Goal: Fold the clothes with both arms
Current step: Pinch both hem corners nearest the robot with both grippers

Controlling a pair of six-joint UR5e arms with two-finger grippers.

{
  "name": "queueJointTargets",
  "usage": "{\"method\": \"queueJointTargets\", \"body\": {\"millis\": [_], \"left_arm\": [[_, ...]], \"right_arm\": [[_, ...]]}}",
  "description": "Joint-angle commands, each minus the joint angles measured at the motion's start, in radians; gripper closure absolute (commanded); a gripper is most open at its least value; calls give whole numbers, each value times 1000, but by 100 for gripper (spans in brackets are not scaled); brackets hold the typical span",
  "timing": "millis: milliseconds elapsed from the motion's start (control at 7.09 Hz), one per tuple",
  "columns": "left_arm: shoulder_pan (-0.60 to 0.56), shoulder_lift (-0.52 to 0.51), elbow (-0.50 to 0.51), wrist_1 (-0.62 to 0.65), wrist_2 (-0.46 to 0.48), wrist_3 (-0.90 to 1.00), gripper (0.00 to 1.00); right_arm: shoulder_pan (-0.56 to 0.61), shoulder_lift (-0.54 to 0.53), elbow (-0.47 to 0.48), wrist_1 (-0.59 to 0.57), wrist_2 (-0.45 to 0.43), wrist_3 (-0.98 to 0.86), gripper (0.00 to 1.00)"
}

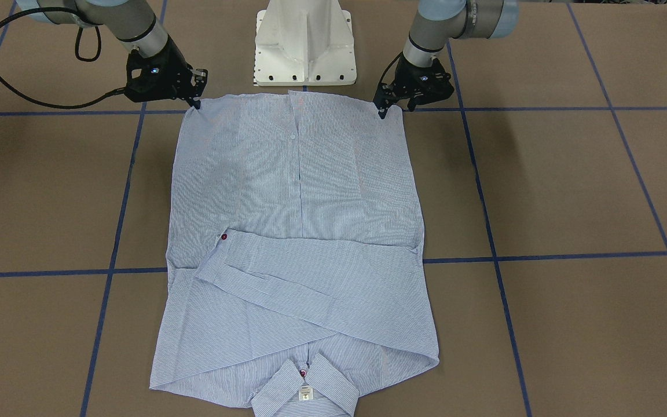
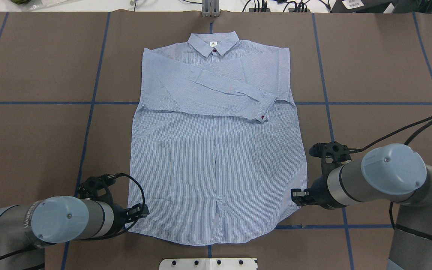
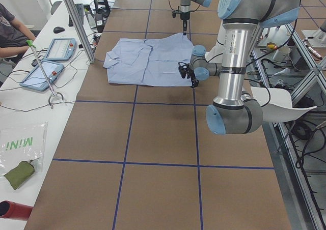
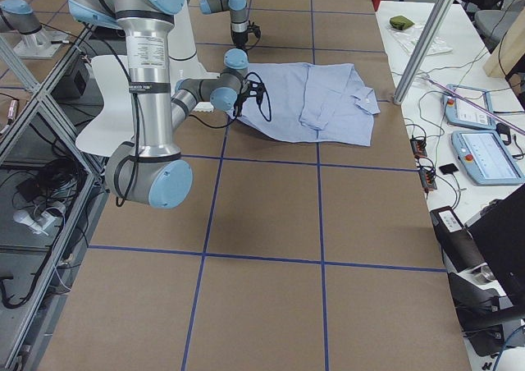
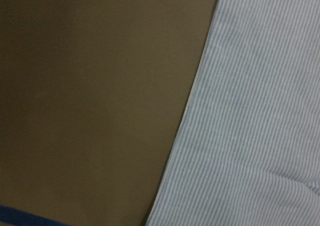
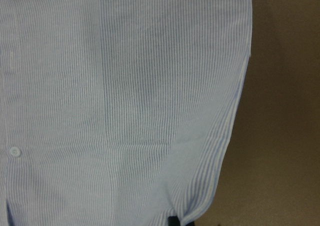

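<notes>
The shirt [image 1: 299, 191] lies flat, collar far and sleeves crossed over its chest, with the left gripper [image 1: 388, 109] and right gripper [image 1: 195, 104] down at its hem corners nearest the robot (the left open, the right closed on the cloth), probably so both can carry the hem evenly toward the collar.

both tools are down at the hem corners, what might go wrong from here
1. The left tool and right tool sit at the very corners of the shirt. So small a bite may slip once lifted, or catch only one layer. The left is open, and the right has closed on the cloth.
2. The sleeves lie loose across the chest, so carrying the near edge over them could drag them askew.
</notes>
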Motion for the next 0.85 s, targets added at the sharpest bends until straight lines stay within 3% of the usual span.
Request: {"method": "queueJointTargets", "body": {"millis": [0,423,705], "left_arm": [[7,0,-1,5,0,0,19],[17,0,10,6,0,0,21],[17,-2,11,6,-2,-2,37]], "right_arm": [[4,-1,-1,-1,2,0,100],[4,-1,-1,-1,2,0,100],[5,-1,-2,-1,2,0,100]]}}
